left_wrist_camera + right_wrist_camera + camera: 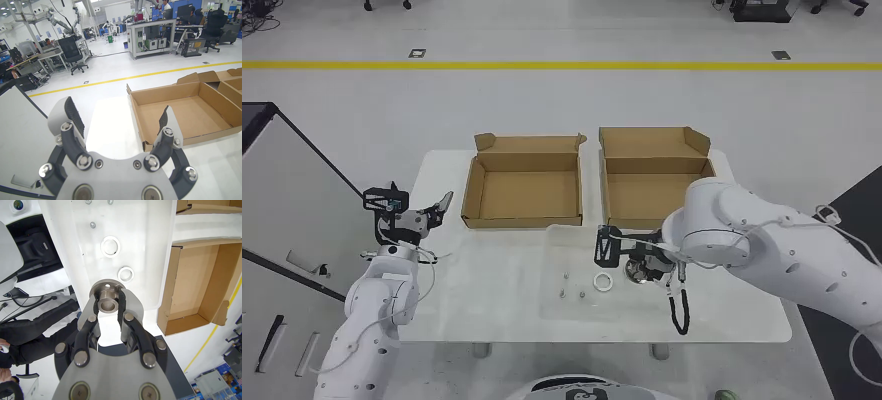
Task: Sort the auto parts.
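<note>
My right gripper (108, 296) is shut on the neck of a metal flanged bushing (107, 305) well above the white table (132, 228). In the top view this gripper (640, 268) sits right of the table's middle. Two white rings lie beyond it, a smaller one (126, 274) and a larger one (110, 246), the larger also seen from above (602, 283). A bolt (92, 224) and small fasteners (563, 293) lie farther along. My left gripper (117, 103) is open and holds nothing; it hovers off the table's left edge (430, 213).
Two open cardboard boxes stand side by side at the table's far edge, the left box (525, 160) and the right box (654, 165), both with bare floors. The left box (166, 93) is just ahead of my left gripper. The right box (191, 285) lies beside my right gripper.
</note>
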You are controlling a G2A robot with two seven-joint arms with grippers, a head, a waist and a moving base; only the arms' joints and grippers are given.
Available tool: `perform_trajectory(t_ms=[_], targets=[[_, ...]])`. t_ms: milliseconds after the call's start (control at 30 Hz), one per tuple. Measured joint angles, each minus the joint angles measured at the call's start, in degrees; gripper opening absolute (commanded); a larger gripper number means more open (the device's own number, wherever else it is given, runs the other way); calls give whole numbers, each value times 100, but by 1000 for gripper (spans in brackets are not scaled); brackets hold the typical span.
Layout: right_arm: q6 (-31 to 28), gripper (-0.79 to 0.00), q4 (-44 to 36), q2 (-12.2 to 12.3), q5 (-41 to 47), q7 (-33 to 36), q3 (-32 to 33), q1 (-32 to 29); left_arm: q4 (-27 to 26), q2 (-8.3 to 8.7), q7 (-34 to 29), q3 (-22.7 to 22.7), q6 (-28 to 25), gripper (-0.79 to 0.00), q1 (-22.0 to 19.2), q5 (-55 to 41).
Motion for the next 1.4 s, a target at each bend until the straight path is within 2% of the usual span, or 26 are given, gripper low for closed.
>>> perform_trajectory(t_ms=[167,300,567,800,1100,1233,1400], targets=[[111,-785,172,26,136,-292,187,-23,0,0,0,0,0,0,0,0],[147,-785,571,141,906,-521,746,25,0,0,0,0,0,0,0,0],[-378,-785,1836,519,3377,-700,2069,-465,0,0,0,0,0,0,0,0],[-712,-785,2525,636,5616,-711,2502,-1100,0,0,0,0,0,0,0,0],[-409,-785,2622,423,8346,-407,2538,-1311,0,0,0,0,0,0,0,0],[-137,-785,2616,210,9388,-135,2684,-1321,0,0,0,0,0,0,0,0],[28,-785,2569,-89,10260,29,2855,-1353,0,0,0,0,0,0,0,0]])
